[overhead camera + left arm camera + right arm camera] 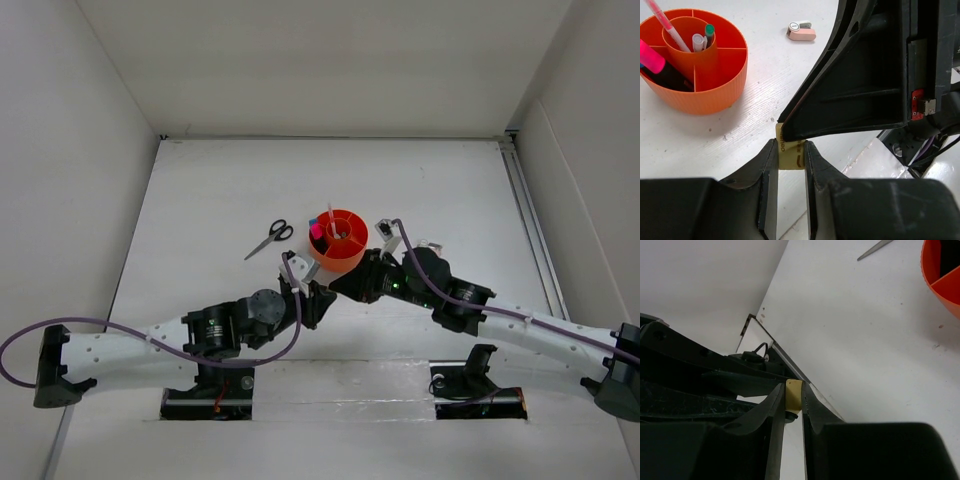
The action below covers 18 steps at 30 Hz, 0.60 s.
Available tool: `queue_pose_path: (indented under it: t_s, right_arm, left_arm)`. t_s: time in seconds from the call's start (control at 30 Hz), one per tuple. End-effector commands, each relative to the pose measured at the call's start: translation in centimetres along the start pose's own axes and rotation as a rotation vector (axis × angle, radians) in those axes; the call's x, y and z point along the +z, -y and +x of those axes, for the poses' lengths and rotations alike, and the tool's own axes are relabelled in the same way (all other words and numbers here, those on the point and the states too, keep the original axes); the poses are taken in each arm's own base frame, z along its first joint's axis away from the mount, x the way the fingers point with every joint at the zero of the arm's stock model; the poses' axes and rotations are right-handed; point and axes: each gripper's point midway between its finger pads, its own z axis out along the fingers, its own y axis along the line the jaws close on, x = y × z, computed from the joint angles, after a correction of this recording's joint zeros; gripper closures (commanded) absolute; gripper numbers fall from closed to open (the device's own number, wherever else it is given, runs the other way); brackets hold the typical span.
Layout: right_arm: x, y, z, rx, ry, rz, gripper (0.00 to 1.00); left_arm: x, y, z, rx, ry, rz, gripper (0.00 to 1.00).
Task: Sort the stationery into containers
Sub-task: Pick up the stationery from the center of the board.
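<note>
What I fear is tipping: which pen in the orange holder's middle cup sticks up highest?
The pink pen, leaning left well above the cup; the white-tipped pen and green-capped pen barely clear its rim.

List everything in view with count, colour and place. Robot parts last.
organizer: one, orange, mid-table
pens: three, pink, white-tipped, green-capped, standing in the organizer's central cup
highlighters: two, black, one with pink cap, one with blue cap, in an outer compartment
scissors: one, black handles, on the table left of the organizer
sharpener: one, pinkish, on the table beside the organizer
eraser: one, tan, pinched between both grippers
table: one, white
left gripper: one, black, shut on the eraser
right gripper: one, black, shut on the eraser's other end
</note>
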Motion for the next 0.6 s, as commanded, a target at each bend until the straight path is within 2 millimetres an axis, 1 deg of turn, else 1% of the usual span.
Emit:
queue_pose_path:
  t_s: [0.0, 0.07, 0.2, 0.23, 0.27, 0.3, 0.33, 0.43, 0.47, 0.5, 0.53, 0.57]
  right_arm:
    - [-0.3, -2.9, 0.5, -0.006, -0.025, -0.111, 0.92]
    - [-0.3, -2.9, 0.5, -0.006, -0.025, -0.111, 1.0]
    - [-0.3, -3.0, 0.7, -0.006, -0.032, -0.117, 1.0]
    - [-0.3, -3.0, 0.7, -0.006, -0.032, -0.117, 1.0]
    - [-0.5, -3.2, 0.5, -0.007, -0.025, -0.125, 1.0]
    - [-0.5, -3.1, 0.4, -0.007, -0.018, -0.119, 1.0]
    - [-0.7, -3.4, 0.2, -0.008, -0.012, -0.126, 1.0]
    - [-0.8, -3.4, -0.2, -0.008, 0.009, -0.121, 1.0]
    - [-0.8, -3.4, -0.2, -0.008, 0.009, -0.121, 1.0]
    - [-0.8, -3.4, -0.2, -0.008, 0.009, -0.121, 1.0]
    - [-0.8, -3.3, -0.4, -0.007, 0.017, -0.114, 1.0]
    - [-0.8, -3.2, -0.4, -0.007, 0.017, -0.114, 1.0]
  left_arm:
    - [-0.2, -0.3, -1.6, -0.026, 0.067, -0.014, 1.0]
    - [-0.2, -0.7, -1.5, -0.031, 0.069, -0.04, 1.0]
    - [0.1, -1.2, -1.0, -0.026, 0.057, -0.07, 1.0]
    - [0.0, -1.4, -1.3, -0.026, 0.061, -0.083, 1.0]
    - [0.2, -1.4, -1.0, -0.02, 0.052, -0.087, 1.0]
    - [0.2, -1.3, -1.0, -0.029, 0.052, -0.087, 0.95]
    - [0.2, -1.3, -1.0, -0.029, 0.052, -0.087, 0.84]
    - [0.2, -1.0, -0.8, -0.029, 0.042, -0.066, 0.68]
    - [0.1, -0.9, -0.7, -0.025, 0.044, -0.05, 0.58]
    - [-0.1, -0.5, -1.2, -0.037, 0.06, -0.031, 0.51]
    - [-0.3, -0.7, -1.2, -0.04, 0.065, -0.028, 0.46]
    - [-0.3, -0.5, -1.2, -0.04, 0.061, -0.02, 0.43]
